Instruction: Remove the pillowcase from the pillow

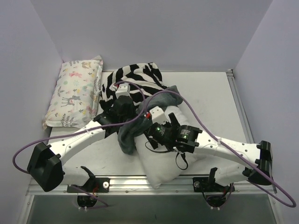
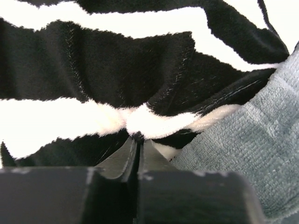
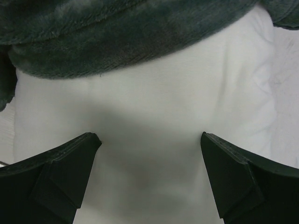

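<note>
Nearest, the pillow (image 1: 164, 164) lies with one bare white corner at the table's (image 1: 210, 98) near edge, angled away toward the far left. Its near half is out of the pillowcase (image 1: 132, 134). Its far end is hidden under the case, which is bunched into a thick grey plush roll across the pillow's middle.

Just above the bare pillow, near the grey rim, the right claw (image 3: 149, 140) hangs with its jaws spread wide and nothing between them.

Farther back, the left claw (image 2: 138, 140) has its jaws pressed together on a small fold of the case's zebra side, with the grey plush just to its right. Beyond it the striped fabric is heaped at the far middle of the table.

At the far left lies a printed pillow (image 1: 77, 91), just beside the stripes.
</note>
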`<state>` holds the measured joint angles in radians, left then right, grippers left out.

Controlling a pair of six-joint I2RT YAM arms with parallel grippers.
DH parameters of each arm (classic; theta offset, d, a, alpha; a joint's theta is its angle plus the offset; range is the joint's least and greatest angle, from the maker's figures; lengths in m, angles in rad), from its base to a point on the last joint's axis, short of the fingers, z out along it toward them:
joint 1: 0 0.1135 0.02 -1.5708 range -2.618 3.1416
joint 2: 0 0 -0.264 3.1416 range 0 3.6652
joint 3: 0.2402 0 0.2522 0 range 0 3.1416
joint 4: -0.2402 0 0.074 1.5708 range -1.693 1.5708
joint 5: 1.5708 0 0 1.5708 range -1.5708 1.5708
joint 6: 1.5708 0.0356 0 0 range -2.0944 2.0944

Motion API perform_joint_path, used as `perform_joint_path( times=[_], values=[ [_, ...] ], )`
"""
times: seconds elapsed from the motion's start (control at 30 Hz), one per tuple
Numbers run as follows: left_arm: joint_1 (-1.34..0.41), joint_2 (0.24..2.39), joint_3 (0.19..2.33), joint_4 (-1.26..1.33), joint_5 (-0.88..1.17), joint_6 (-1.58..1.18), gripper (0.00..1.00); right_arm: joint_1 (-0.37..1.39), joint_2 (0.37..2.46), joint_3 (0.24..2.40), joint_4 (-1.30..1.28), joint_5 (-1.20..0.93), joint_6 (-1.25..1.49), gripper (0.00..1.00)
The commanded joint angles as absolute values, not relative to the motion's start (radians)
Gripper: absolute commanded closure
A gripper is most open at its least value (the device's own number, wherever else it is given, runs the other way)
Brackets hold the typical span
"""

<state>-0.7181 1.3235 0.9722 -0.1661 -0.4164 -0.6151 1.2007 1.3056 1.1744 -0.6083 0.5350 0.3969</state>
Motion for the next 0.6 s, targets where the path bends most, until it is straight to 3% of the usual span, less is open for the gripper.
perform_joint_path(
  times=[0.0, 0.1, 0.17, 0.2, 0.23, 0.27, 0.3, 0.57],
  values=[
    [-0.712, 1.342, 1.025, -0.1, -0.397, -0.624, 1.0, 1.203, 1.351, 1.137, -0.555, 0.606, 0.423, 0.0],
    [-0.692, 1.351, 1.038, -0.09, -0.397, -0.62, 1.0, 1.171, 1.402, 1.08, -0.514, 0.566, 0.445, 0.0],
    [-0.655, 1.361, 1.067, -0.103, -0.365, -0.627, 1.0, 1.144, 1.416, 1.036, -0.496, 0.549, 0.469, 0.12],
    [-0.605, 1.365, 1.077, -0.106, -0.348, -0.632, 1.0, 1.109, 1.41, 1.022, -0.495, 0.525, 0.477, 0.25],
    [-0.582, 1.37, 1.084, -0.104, -0.33, -0.635, 1.0, 1.088, 1.399, 1.005, -0.494, 0.519, 0.501, 0.72],
    [-0.56, 1.373, 1.106, -0.107, -0.319, -0.638, 1.0, 1.063, 1.364, 0.973, -0.486, 0.508, 0.509, 0.91],
    [-0.537, 1.379, 1.118, -0.11, -0.308, -0.638, 1.0, 0.996, 1.344, 0.956, -0.485, 0.471, 0.512, 1.0],
    [-0.251, 1.439, 1.174, -0.163, -0.265, -0.696, 1.0, 0.666, 1.077, 0.917, -0.55, 0.405, 0.509, 1.0]
  ],
)
